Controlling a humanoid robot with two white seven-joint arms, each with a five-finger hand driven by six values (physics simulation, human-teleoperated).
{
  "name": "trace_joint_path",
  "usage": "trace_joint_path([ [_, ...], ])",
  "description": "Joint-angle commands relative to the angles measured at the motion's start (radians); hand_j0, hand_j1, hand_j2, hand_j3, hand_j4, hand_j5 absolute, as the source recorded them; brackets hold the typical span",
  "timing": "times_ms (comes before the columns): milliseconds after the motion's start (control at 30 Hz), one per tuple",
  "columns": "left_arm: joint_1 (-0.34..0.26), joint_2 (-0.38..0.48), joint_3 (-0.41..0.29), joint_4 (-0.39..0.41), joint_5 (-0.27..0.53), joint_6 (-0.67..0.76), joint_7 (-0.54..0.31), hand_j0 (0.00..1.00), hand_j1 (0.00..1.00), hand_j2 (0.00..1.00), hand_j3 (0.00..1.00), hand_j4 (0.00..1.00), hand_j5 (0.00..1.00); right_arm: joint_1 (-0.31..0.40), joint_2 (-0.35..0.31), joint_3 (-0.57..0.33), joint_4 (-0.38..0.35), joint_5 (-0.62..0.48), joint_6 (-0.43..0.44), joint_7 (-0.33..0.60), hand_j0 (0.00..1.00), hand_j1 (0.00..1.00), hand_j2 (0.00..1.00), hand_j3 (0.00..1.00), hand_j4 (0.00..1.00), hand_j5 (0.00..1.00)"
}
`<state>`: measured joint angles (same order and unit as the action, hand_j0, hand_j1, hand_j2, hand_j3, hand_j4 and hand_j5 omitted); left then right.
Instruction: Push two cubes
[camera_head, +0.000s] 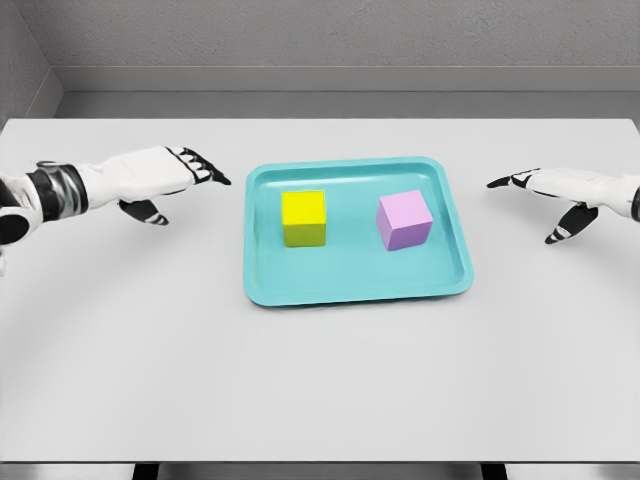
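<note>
Both hands are hovering with fingers extended and holding nothing outside the teal tray (262, 290), the left hand (160, 177) lying nearer the yellow cube (304, 217) and the right hand (552, 192) nearer the pink cube (404, 220), each cube sitting inward of its fingertips.

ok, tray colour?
Teal, seen in the head view: the tray holds a yellow cube and a pink cube.

One head camera — high, facing forward and down at the table (320, 390).
</note>
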<state>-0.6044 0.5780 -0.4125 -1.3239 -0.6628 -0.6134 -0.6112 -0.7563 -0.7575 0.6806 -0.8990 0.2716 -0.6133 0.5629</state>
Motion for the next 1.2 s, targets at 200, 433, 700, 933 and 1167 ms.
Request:
trace_joint_path([
  [200,-0.017,-0.099,-0.057,0.097,-0.026,0.003,0.000,0.80,0.80,0.80,0.80,0.80,0.80,-0.035,0.000,0.020,0.028,-0.011,0.002,-0.006,1.00,1.00,1.00,1.00,1.00,1.00],
  [433,-0.048,-0.136,-0.074,0.144,-0.034,0.003,0.000,0.79,0.79,0.79,0.79,0.79,0.79,-0.071,0.032,0.063,0.025,-0.005,0.002,0.000,0.65,0.65,0.65,0.65,0.65,0.65],
  [700,-0.051,-0.133,-0.074,0.132,-0.024,0.003,0.000,0.79,0.79,0.79,0.79,0.79,0.79,-0.107,0.033,0.138,-0.066,-0.003,0.002,0.048,0.12,0.12,0.12,0.12,0.12,0.12],
  [933,-0.051,-0.121,-0.071,0.104,-0.023,0.003,0.000,0.79,0.79,0.79,0.79,0.79,0.79,-0.155,0.086,0.223,-0.074,-0.003,0.002,0.048,0.10,0.10,0.10,0.10,0.10,0.10],
  [1167,-0.049,-0.119,-0.072,0.057,-0.003,0.003,0.000,0.79,0.79,0.79,0.79,0.79,0.79,-0.202,0.106,0.297,-0.077,-0.002,0.002,0.048,0.10,0.10,0.10,0.10,0.10,0.10],
])
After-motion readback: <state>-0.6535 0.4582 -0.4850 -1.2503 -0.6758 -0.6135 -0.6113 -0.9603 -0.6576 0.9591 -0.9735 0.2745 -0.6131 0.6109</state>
